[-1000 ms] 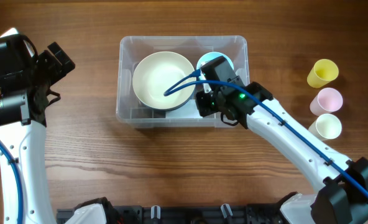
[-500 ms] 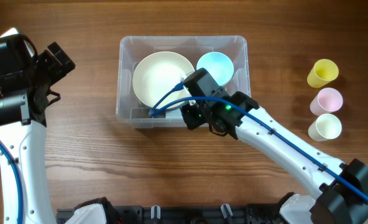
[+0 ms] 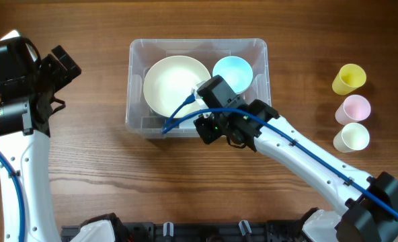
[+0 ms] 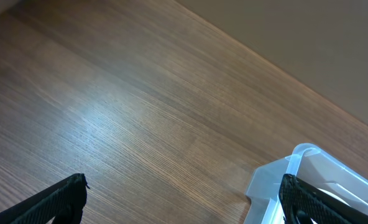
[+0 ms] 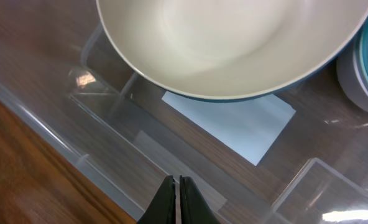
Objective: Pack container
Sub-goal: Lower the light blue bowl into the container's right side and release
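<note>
**Op:** Right gripper (image 5: 175, 190), holding anything?
**Eng:** No. Your tips are pinched together on nothing, over the container's (image 3: 197, 43) near wall. A second ago the gripper sat over the blue bowl (image 3: 232, 72). It has slid back and left, so that bowl is now uncovered.
**Op:** So the bowl's in?
**Eng:** Looks so. It sits in the far-right corner, just beside the cream bowl (image 3: 176, 83). Can't tell if the rims touch. The container is mid-table and hasn't shifted.
**Op:** Left gripper (image 4: 183, 190)?
**Eng:** Fingers wide apart, off the container's left corner, over the table (image 3: 85, 175). Hasn't moved, idle.
**Op:** What's left?
**Eng:** My read: the three cups (image 3: 352, 109), yellow, pink and white, standing well right of the container. You pack those next.
**Op:** Handling notes?
**Eng:** The container is clear plastic with rounded corners and moulded ribs. A white label (image 5: 230, 124) on its base sits partly under the cream bowl. Both bowls are smooth, glossy and round, and the cream one has a teal band under its rim. The cups are small and smooth, likely light, so they could tip.
</note>
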Tool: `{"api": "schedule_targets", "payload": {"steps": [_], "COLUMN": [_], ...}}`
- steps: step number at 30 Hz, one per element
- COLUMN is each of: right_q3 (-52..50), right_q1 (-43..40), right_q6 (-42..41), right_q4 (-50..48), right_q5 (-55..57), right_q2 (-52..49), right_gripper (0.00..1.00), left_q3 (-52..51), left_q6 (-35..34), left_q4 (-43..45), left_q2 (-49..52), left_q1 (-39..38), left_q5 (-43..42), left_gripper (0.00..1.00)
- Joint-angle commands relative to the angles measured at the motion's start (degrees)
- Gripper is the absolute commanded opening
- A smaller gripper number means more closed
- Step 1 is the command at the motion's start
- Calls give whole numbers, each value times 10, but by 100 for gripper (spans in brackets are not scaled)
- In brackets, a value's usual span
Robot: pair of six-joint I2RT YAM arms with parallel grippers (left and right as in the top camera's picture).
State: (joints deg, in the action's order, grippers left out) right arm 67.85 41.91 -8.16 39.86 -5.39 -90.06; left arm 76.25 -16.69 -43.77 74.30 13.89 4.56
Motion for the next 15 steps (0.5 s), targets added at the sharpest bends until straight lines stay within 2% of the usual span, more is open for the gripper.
{"api": "schedule_targets", "payload": {"steps": [1,11,15], "right_q3": [-4,-4,-4], "right_q1": [5,7,7], "right_q6": [22,23,53], "right_q4": [10,15,16], "right_q5": [-37,-37,-61], "right_q2": [-7,-7,-7], "right_gripper": [4,4,4], "left_q3": [6,6,6], "left_q6": [-5,-5,-5], "left_q4": [-1,-1,-1], "left_q2": [-3,-3,-3], "left_q1": [3,3,3], "left_q5": [-7,-7,-7], "left_gripper": [100,100,100]}}
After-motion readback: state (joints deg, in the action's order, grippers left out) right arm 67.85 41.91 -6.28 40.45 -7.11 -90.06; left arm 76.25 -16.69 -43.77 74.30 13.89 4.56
